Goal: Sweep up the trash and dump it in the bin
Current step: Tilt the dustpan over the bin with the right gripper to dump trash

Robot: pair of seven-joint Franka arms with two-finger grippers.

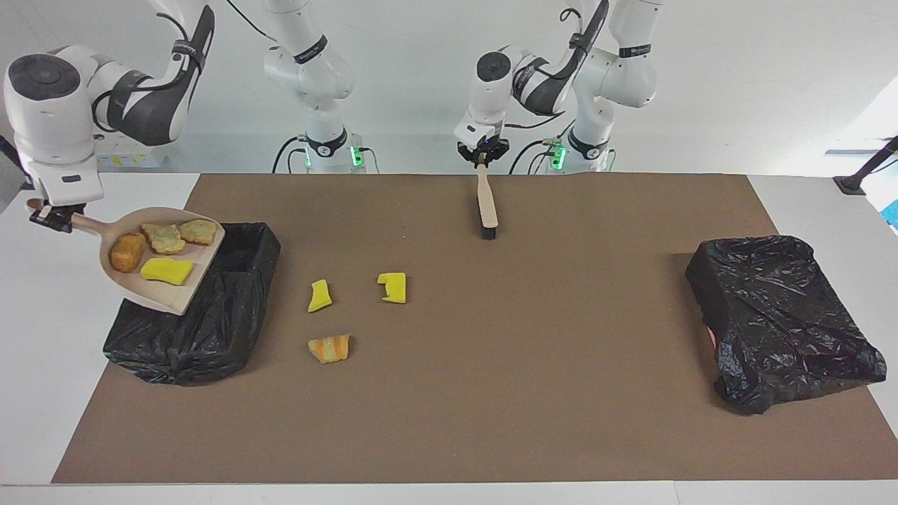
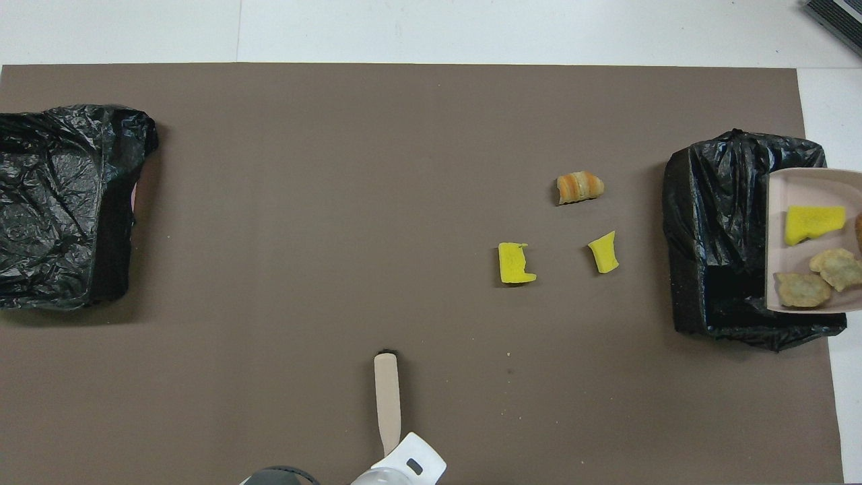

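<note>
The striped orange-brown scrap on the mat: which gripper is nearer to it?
Left. The left gripper, holding the brush, hangs over the mat's edge nearest the robots, across from the striped scrap. The right gripper holds the dustpan over the bin.

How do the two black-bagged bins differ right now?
The bin at the right arm's end is open, with a dark cavity showing; the bin at the left arm's end has its bag crumpled across the top. The first has the loaded dustpan held over its edge; nothing is over the second. Three scraps lie beside the first, none beside the second. Both are black-lined and sit on the brown mat.
</note>
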